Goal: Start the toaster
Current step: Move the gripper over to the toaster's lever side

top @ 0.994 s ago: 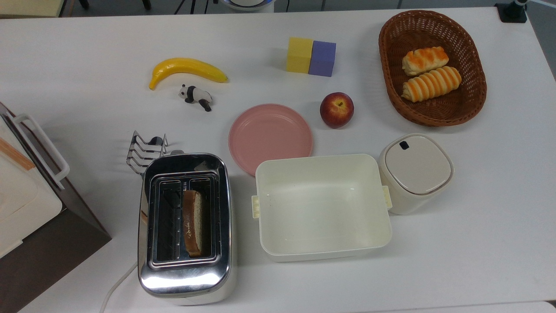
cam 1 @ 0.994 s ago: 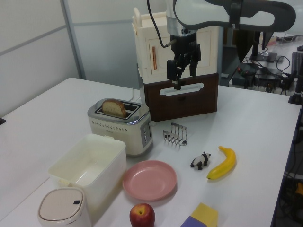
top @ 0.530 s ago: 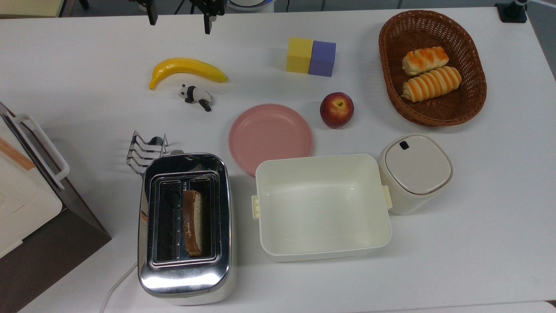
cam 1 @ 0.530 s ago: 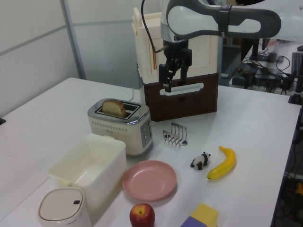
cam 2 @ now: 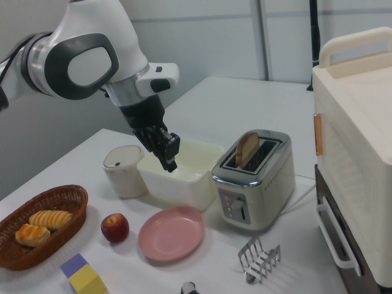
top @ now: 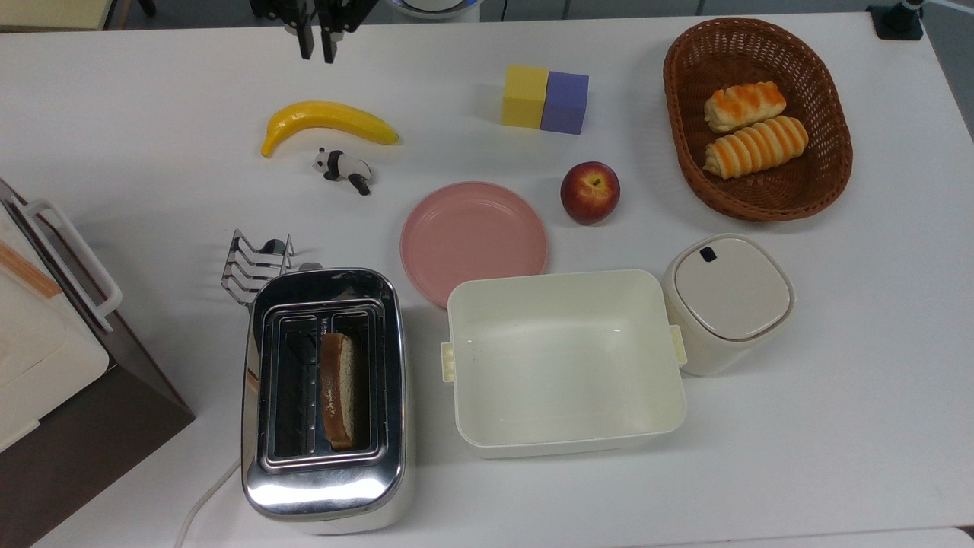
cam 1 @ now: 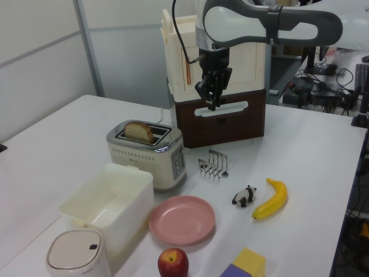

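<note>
Top view: toaster [top: 326, 399] sits at the tabletop [top: 837, 380] near edge, bread slice [top: 337, 390] in one slot, cream tub [top: 564, 360] just beside it on the top view's right. Hand [top: 316, 42] at the far edge, fingers nearly together, empty. Left view: hand [cam 1: 211, 99] hangs above and to the right of toaster [cam 1: 149, 153]. Right view: hand [cam 2: 168, 159] clenched, well apart from toaster [cam 2: 254, 180].
</note>
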{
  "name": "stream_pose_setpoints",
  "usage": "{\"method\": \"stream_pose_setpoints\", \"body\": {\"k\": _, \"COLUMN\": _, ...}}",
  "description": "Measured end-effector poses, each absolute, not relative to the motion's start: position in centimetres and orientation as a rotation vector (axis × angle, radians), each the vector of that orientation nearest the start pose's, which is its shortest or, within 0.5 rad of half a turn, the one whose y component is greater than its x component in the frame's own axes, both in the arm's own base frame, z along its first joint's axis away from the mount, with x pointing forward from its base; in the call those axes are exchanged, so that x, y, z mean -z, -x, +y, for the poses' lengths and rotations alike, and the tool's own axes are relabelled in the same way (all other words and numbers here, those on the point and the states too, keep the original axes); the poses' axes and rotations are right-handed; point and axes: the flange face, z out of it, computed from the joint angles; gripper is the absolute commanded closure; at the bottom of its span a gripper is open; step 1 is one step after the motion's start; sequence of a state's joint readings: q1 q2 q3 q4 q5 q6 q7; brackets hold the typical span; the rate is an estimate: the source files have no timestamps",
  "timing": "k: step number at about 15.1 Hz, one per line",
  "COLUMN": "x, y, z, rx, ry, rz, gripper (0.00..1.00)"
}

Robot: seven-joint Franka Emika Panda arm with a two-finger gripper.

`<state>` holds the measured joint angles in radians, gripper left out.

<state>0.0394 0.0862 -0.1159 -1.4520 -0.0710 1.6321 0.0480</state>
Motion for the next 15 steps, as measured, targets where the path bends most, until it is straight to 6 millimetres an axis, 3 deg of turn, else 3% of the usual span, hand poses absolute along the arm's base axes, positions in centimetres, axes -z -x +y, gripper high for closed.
{"method": "stream_pose_setpoints", "body": {"k": 5, "x": -62.9, "y": -59.2, "z": -4.9, "rx": 0.153, "ry": 3.215, "rz": 0.194, "gripper": 1.00}}
{"method": "stream_pose_setpoints", "body": {"k": 12, "x": -55.5, "y": -64.8, "z": -3.9, "rx": 0.233, "ry": 3.225, "rz": 0.147, "gripper": 1.00}}
{"method": "stream_pose_setpoints", "body": {"k": 15, "x": -53.2, "y": -66.2, "z": -3.9, "rx": 0.254, "ry": 3.230, "rz": 0.140, "gripper": 1.00}}
